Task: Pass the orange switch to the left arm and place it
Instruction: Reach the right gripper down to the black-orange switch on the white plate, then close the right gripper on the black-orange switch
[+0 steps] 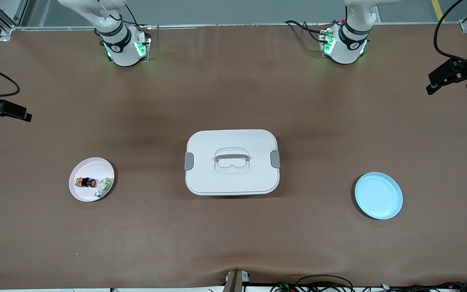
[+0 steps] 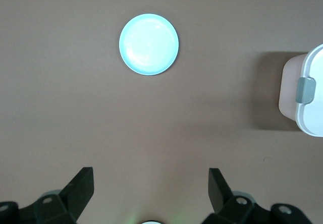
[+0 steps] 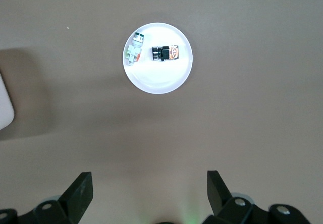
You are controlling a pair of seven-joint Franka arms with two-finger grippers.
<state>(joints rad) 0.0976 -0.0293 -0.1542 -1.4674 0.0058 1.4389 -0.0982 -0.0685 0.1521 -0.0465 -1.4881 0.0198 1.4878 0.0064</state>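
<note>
While the orange switch (image 1: 86, 183) is lying on the pink plate (image 1: 80, 194) toward the right arm's end of the worktop (image 1: 233, 243), seemingly with its long axis along the worktop's length, the right gripper (image 3: 150, 191) is hanging above it with fingers released, nearer than the equally released left gripper (image 2: 151, 189).

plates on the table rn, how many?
2. The pink plate, holding the orange switch and a green-and-white part, lies toward the right arm's end. The blue plate lies toward the left arm's end. The box sits between them.
</note>
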